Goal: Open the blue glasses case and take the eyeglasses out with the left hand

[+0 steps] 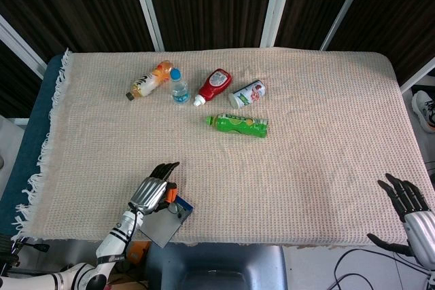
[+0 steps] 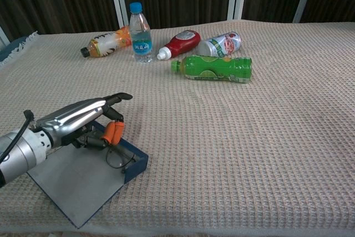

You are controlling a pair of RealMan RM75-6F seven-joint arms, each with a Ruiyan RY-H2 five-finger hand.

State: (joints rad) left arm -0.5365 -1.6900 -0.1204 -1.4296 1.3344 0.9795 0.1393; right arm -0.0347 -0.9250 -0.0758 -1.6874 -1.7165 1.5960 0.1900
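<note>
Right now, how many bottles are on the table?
4, clustered at the far left: orange bottle lying, water bottle upright, red ketchup bottle lying, green bottle lying nearest. The can beside them isn't counted.

My left hand [image 2: 83,119] is silver-backed with black fingers and orange fingertip pads [image 2: 112,132]. Under it lies the blue glasses case [image 2: 132,162], its open lid [image 2: 75,178] grey inside, with dark-rimmed eyeglasses [image 2: 115,158]. The tablecloth [image 2: 233,137] is beige waffle weave. Beyond lie a green bottle [image 2: 213,68], a red ketchup bottle [image 2: 179,44], a blue-capped water bottle [image 2: 140,25] and an orange drink bottle [image 2: 106,43]. My right hand [image 1: 409,200] is silver-backed with black fingers.
</note>
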